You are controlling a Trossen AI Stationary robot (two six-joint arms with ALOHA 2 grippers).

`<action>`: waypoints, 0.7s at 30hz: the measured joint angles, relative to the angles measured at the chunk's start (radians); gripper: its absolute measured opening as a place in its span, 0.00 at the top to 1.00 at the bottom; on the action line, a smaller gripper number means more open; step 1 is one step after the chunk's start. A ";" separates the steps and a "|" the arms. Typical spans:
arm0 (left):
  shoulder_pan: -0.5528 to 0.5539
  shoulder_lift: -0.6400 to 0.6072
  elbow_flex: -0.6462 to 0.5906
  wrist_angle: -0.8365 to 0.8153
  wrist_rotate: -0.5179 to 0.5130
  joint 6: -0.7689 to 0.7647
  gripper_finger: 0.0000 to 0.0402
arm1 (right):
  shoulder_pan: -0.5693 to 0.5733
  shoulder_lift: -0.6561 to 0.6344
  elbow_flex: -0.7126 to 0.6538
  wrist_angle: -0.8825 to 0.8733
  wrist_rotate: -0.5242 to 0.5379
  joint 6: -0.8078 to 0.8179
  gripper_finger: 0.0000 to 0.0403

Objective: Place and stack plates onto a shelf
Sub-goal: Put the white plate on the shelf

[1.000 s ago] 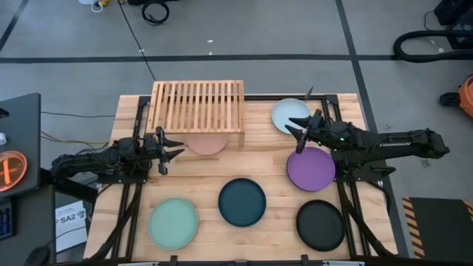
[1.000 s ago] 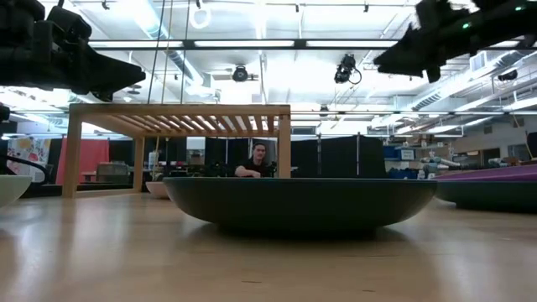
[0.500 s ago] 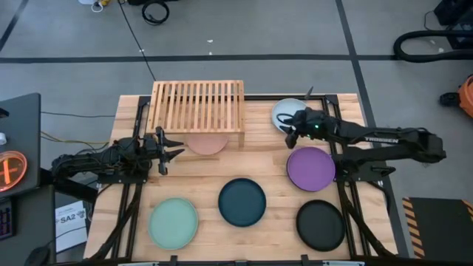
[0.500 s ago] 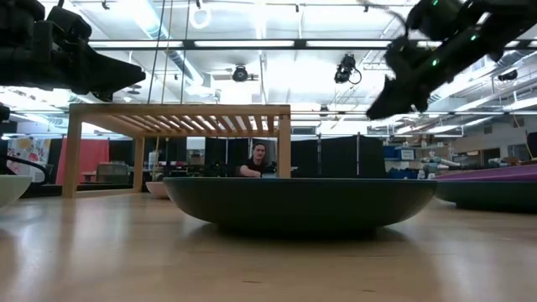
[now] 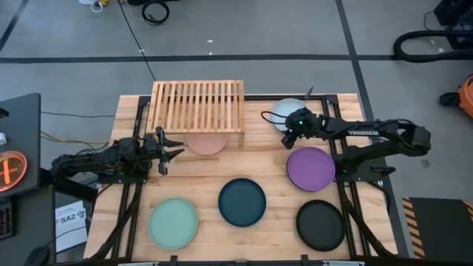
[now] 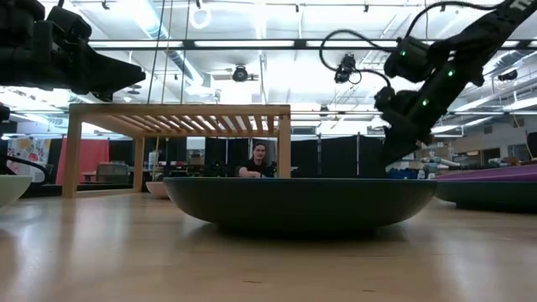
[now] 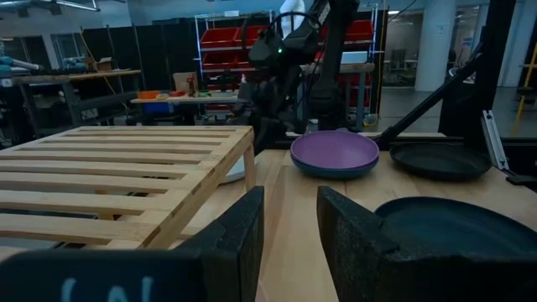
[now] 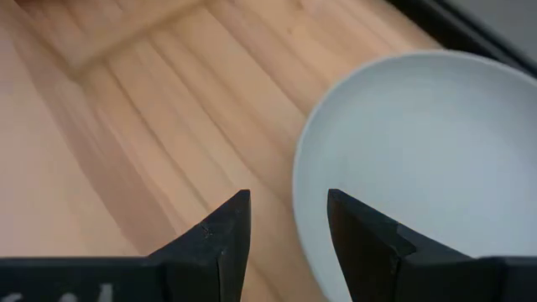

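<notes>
grey floor (image 5: 244, 29), red shelving (image 7: 226, 38), ceiling lights (image 6: 277, 44)

Person (image 6: 258, 162) beyond table (image 5: 273, 166)

- Setting: robotics lab or workshop, in a large open industrial hall.
- Ceiling (image 6: 252, 59): exposed, with strip lights, ducts and hanging fixtures.
- Floor (image 5: 244, 29): grey concrete, marked with dark tape lines; loose cables (image 5: 155, 11) lie on it.
- Red storage bins (image 7: 252, 38) on metal racking in the background, workbenches (image 7: 67, 80) with clutter nearby.
- Dark partition screens (image 6: 336, 155) divide the room behind the table.
- A person (image 6: 258, 161) sits far back, beyond the shelf (image 6: 180, 117).
- Wooden tabletop (image 5: 273, 159) sits on a black metal frame with two dark robot arms mounted at its sides.
- Hazard-striped edge (image 5: 417, 222) and an orange-lit control device (image 5: 9, 170) flank the table.
</notes>
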 joint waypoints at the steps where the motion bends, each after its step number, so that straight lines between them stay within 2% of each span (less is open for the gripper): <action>1: 0.000 0.000 0.000 0.000 0.000 0.000 0.70 | -0.003 0.012 0.000 0.001 0.000 -0.008 0.59; 17: 0.000 0.000 0.000 0.000 0.000 0.000 0.70 | -0.025 0.185 0.000 0.002 0.052 -0.074 0.59; 21: 0.000 0.000 0.000 0.000 0.000 0.000 0.70 | -0.025 0.208 0.000 0.003 0.055 -0.082 0.62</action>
